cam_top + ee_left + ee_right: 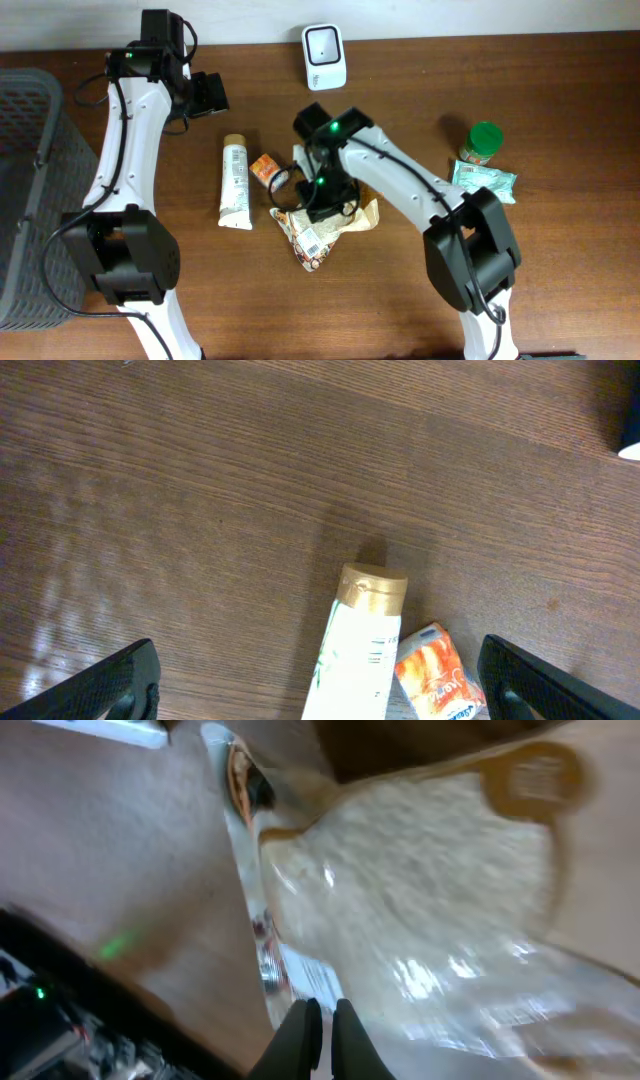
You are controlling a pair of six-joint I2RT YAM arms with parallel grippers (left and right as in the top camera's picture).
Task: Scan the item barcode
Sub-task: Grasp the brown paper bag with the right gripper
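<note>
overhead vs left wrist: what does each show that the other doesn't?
Overhead only: right end effector shut on the snack bag, green-lidded jar, teal packet, grey basket.
Left wrist only: a close-up of the white tube near its gold cap.
Both: that tube, the orange packet, the open left end effector.

the overhead view is bright and sharp, with only soft shadows on the table. in the left wrist view a pale shine lies on the wood at the left. the right wrist view is very blurry, with white glare spots on the packet.
</note>
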